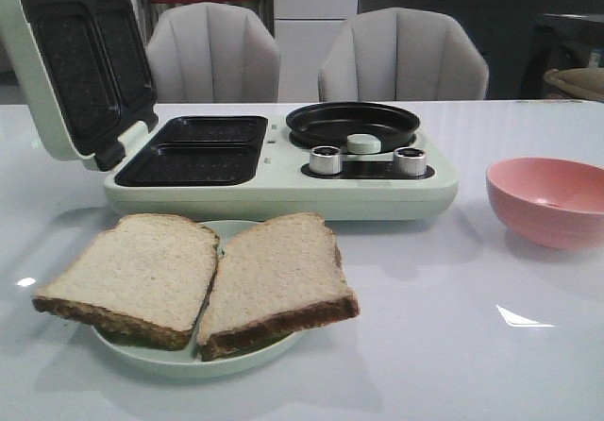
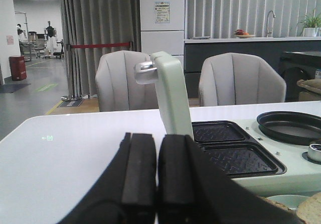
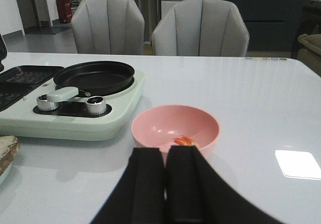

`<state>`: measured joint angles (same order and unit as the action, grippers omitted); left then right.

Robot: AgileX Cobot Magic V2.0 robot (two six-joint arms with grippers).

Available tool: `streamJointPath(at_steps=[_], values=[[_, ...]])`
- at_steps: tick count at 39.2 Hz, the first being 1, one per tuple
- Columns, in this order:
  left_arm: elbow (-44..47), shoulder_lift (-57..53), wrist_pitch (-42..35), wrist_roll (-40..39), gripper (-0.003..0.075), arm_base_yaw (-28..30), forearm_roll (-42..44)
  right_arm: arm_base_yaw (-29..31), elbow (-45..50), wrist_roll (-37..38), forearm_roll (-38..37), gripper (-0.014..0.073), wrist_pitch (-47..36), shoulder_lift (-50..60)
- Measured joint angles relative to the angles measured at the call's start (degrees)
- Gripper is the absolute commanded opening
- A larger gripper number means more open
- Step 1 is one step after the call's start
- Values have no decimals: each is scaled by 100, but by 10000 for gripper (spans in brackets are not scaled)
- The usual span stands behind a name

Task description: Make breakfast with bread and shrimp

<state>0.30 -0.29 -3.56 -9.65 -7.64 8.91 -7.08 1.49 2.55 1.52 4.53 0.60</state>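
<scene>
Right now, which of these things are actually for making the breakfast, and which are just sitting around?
For the job:
- two square slices of pale bread on a round pale green plate
- small orange-pink shrimp inside the pink bowl
- pale green breakfast maker, lid open

Just around:
- two grey padded chairs behind the table

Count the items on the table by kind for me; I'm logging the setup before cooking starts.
Bread slices: 2
Plate: 1
Breakfast maker: 1
Pink bowl: 1
Shrimp: 1, inside the pink bowl
Total: 6
</scene>
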Motion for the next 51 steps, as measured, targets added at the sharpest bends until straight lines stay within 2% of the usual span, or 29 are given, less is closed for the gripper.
streamJointPath(at_steps=[36,41,47,51], values=[[0,0,-30,0,113,0,0,0,0,0,0,157,0,0],[0,0,-256,0,113,0,0,0,0,0,0,157,0,0],[0,0,-1156,0,113,0,0,0,0,0,0,157,0,0],[-22,0,-1446,0,113,0,34,0,0,0,0,157,0,0]])
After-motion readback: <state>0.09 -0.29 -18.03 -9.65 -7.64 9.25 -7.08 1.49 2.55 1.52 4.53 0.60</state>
